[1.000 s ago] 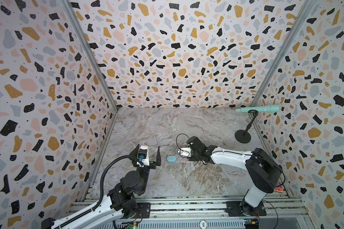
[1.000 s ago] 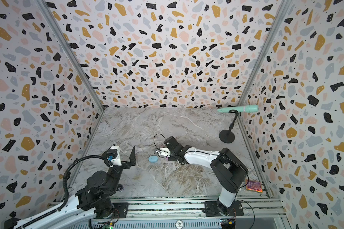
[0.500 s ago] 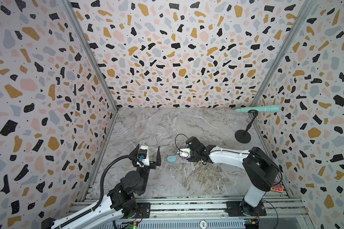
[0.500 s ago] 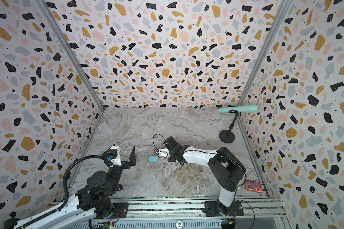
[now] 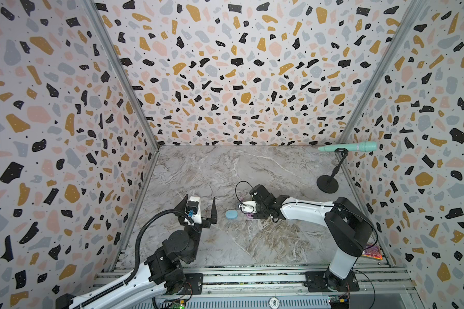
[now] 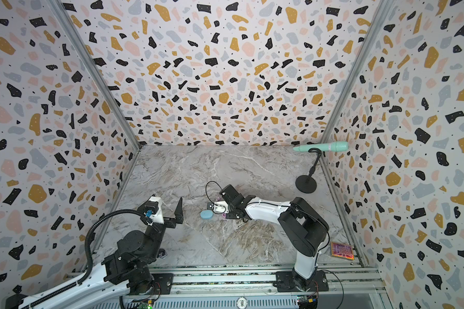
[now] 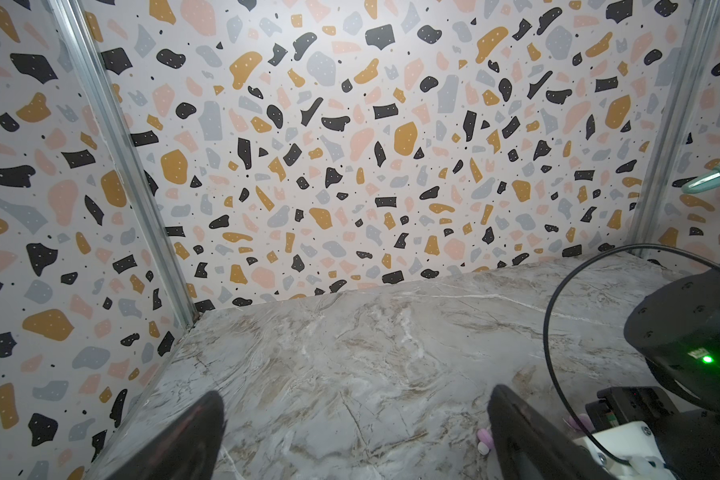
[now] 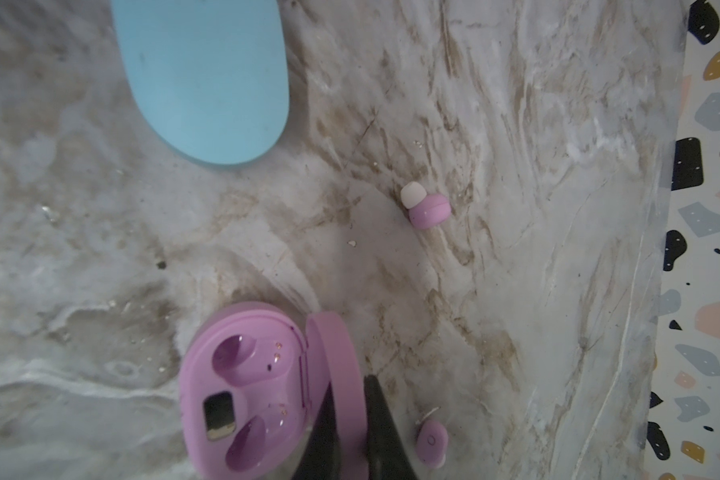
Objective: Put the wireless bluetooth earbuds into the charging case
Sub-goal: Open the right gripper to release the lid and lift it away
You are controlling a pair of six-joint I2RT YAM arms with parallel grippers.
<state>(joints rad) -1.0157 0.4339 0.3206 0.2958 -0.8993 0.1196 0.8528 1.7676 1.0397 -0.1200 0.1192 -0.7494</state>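
In both top views the left claw [image 5: 199, 201] hangs raised and spread wide, empty, beside the closed pale blue oval plastic case [image 5: 231, 214] on the marble-patterned tabletop [image 5: 265, 240].

Over to the left wrist: a tiny glossy pink earbud [image 7: 484, 440] lies just by one finger.

Now the right wrist. The right claw [image 8: 356, 449] is pinched shut at the raised lid of the open pink oval charging case [image 8: 250, 390], both wells empty. Whether it nips the lid, we cannot tell. One loose earbud [image 8: 431, 446] sits just beside the claw, another [image 8: 427, 208] well apart. We judge them feather-light, hard and slippery, so we'd pinch gently across the rounded body.
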